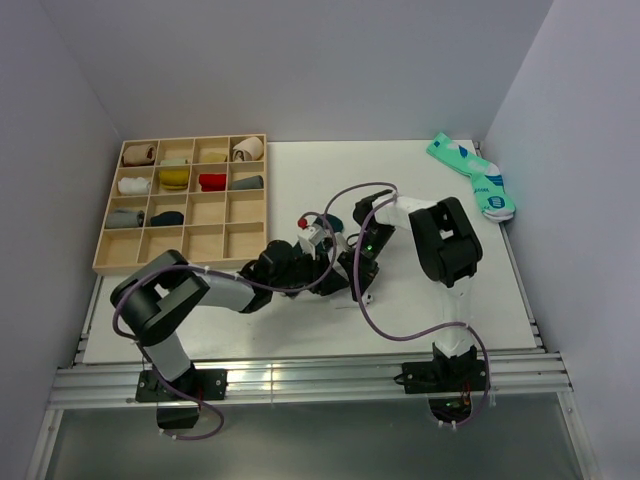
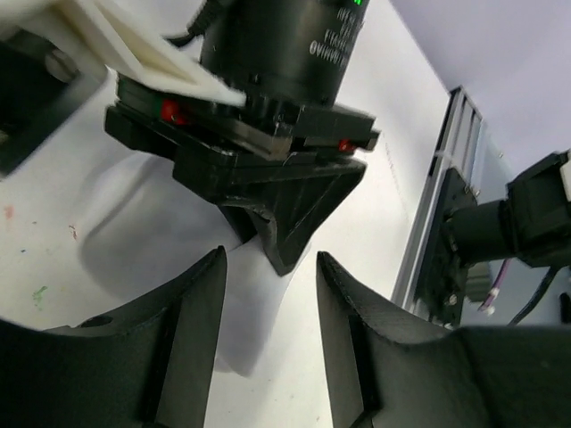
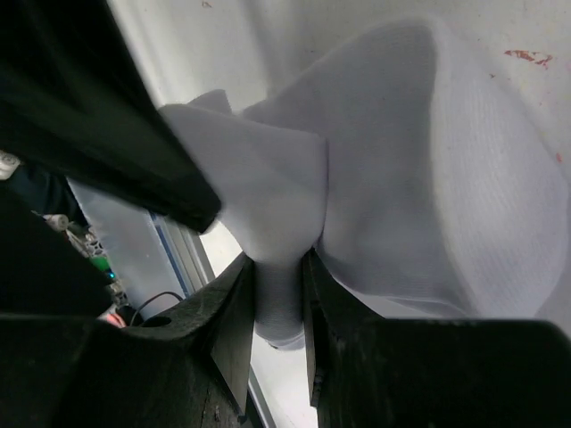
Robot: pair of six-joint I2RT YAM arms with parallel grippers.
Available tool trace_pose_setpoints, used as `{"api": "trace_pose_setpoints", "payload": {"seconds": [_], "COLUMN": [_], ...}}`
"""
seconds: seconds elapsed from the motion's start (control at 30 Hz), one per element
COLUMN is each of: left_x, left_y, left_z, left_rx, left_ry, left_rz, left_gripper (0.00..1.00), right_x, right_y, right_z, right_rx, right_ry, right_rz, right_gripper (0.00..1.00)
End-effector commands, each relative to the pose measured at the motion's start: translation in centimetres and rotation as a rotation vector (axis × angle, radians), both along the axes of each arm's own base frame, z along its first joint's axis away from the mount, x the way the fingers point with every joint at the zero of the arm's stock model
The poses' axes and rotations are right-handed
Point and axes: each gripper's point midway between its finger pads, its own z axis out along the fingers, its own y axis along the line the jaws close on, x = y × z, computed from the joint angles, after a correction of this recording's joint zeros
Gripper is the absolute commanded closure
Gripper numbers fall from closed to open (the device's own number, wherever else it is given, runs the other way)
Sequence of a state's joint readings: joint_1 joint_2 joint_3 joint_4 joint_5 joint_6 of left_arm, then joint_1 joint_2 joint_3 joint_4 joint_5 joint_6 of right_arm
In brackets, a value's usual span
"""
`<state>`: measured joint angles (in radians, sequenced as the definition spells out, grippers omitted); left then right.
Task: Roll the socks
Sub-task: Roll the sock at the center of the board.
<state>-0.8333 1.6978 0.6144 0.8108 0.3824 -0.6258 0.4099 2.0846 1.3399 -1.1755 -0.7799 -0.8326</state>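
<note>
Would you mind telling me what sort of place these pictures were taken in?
Probably a robotics lab test cell: two robot arms mounted on aluminium rails at a white table, plain walls closing it in, and a wooden compartment tray holding rolled socks.

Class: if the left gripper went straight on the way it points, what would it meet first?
Probably the right arm's black wrist housing, directly ahead of the left gripper; how near is unclear.

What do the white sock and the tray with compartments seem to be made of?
The white ribbed sock looks like soft knitted fabric, matte: fine ribs show and it folds. The pale tan compartment tray is probably unpainted wood or plywood, matte: thin flat dividers, tan colour.
</note>
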Motion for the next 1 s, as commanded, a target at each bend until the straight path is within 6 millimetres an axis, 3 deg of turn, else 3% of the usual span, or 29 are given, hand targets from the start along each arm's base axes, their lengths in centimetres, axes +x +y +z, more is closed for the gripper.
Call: {"api": "trace_pose_setpoints", "payload": {"seconds": [0.0, 0.13, 0.57, 0.8, 0.83, 0.93, 0.97], "left_x": [-0.5, -0.8, -2.3, -2.9, -3.1, -3.4, -3.1], "left_y": [-0.9, -1.0, -1.4, -1.5, -1.6, -1.7, -1.7], "left_z": [-1.0, -2.5, -4.4, -5.3, -5.4, -6.0, -6.3], "left_rx": [0.036, 0.057, 0.081, 0.098, 0.104, 0.136, 0.154], "left_ry": [-0.035, -0.015, 0.032, 0.074, 0.083, 0.111, 0.118], "left_rz": [-0.066, -0.079, -0.131, -0.139, -0.141, -0.125, -0.101], "left_gripper": [0.50, 0.49, 0.52, 0.68, 0.76, 0.87, 0.91], "right_x": [0.9, 0.8, 1.0, 1.7, 1.6, 2.1, 2.4], "right_y": [-0.1, -0.3, -0.3, -0.3, -0.3, -0.3, -0.2], "right_z": [-1.7, -1.8, -2.3, -2.4, -2.5, -2.4, -2.4], "right_rx": [-0.030, -0.031, -0.036, -0.039, -0.043, -0.049, -0.046], "right_ry": [-0.036, -0.027, -0.017, -0.069, -0.070, -0.101, -0.119], "right_rz": [0.035, 0.035, 0.024, 0.008, 0.004, -0.011, -0.017], "right_gripper": [0.83, 0.83, 0.83, 0.78, 0.77, 0.70, 0.64]}}
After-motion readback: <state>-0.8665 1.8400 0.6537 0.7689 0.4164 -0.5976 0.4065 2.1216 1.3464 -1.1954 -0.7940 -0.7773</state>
